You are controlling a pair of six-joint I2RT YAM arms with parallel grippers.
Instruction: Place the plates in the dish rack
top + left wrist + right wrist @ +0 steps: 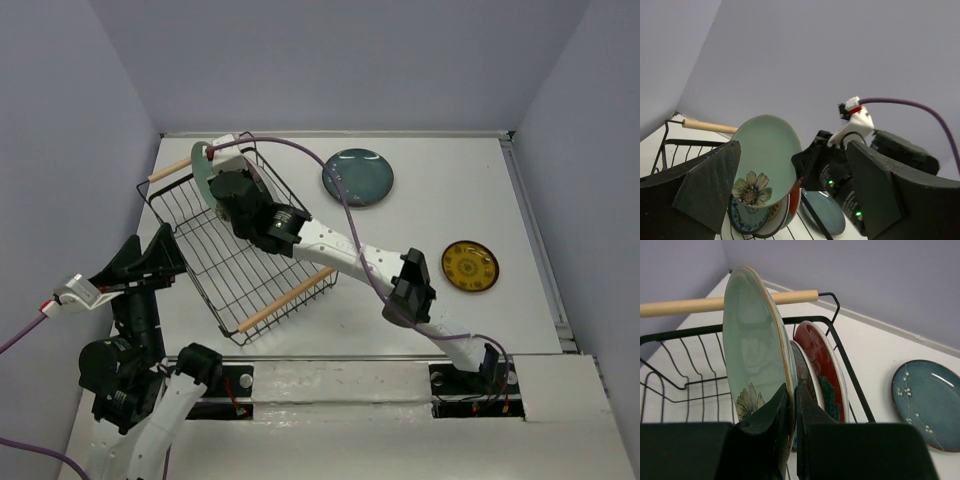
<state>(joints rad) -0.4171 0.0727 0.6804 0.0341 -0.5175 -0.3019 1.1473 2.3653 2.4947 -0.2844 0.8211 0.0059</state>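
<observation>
Plates stand on edge at the far end of the dish rack [215, 265], beside its far wooden handle [715, 304]. The pale mint plate [752, 340], with a flower near its rim, is upright, and the right gripper [792, 400] pinches its rim between its jaws. Close behind it lean a red plate [826, 360] and another plate between the two, mostly hidden. The rack sits skewed toward the far left corner of the table [450, 200]. A dark teal plate [358, 177] lies flat near the table's far edge, just beside the rack. A small yellow plate [470, 266] lies well apart, toward the right edge. The left gripper [150, 240] hovers at the rack's left side with its jaws spread wide, holding nothing.
</observation>
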